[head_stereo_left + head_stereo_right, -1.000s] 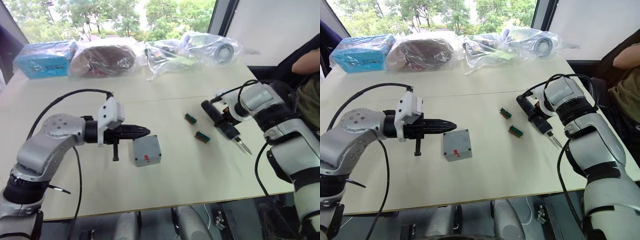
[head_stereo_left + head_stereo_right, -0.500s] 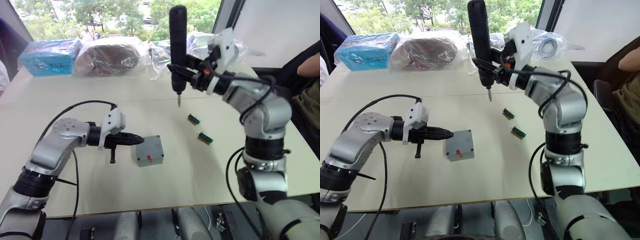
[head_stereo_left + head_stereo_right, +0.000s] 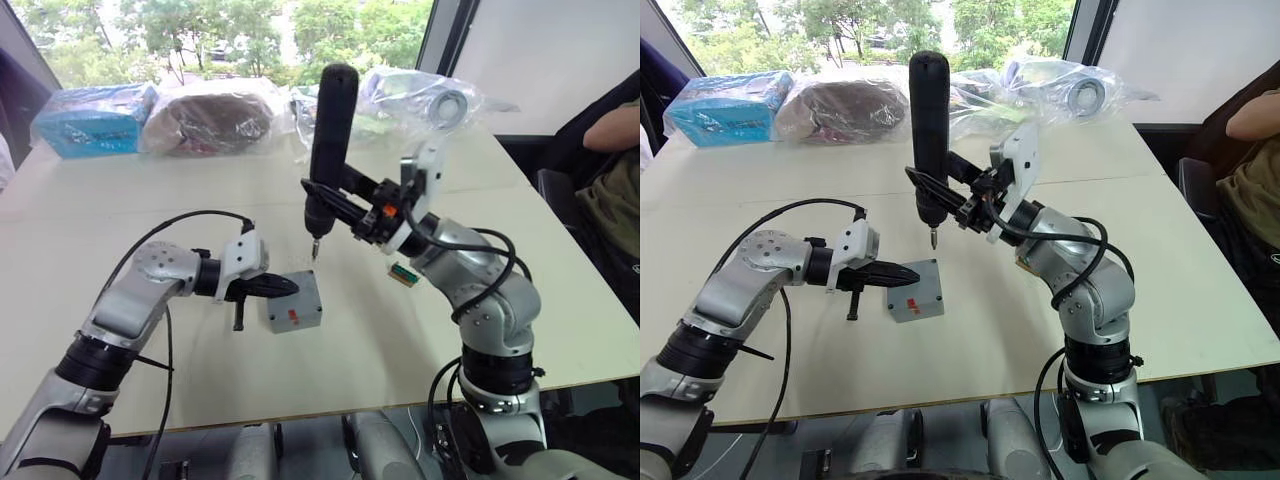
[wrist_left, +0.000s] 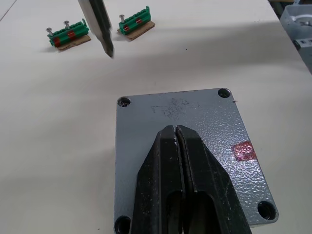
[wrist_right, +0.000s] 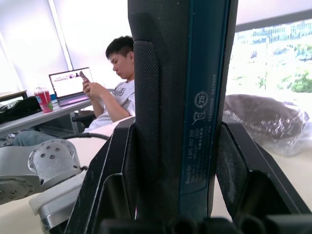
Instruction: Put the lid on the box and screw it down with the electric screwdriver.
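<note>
One red mark on lid, screwdriver label partly legible

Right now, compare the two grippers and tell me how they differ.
The left gripper is shut with nothing between its fingers, resting low over the lid on the box; the right gripper is shut on the electric screwdriver. The left gripper points slantwise down at the lid; the right gripper is raised, holding the electric screwdriver upright, bit down, above the lid. Both have two black fingers.
</note>
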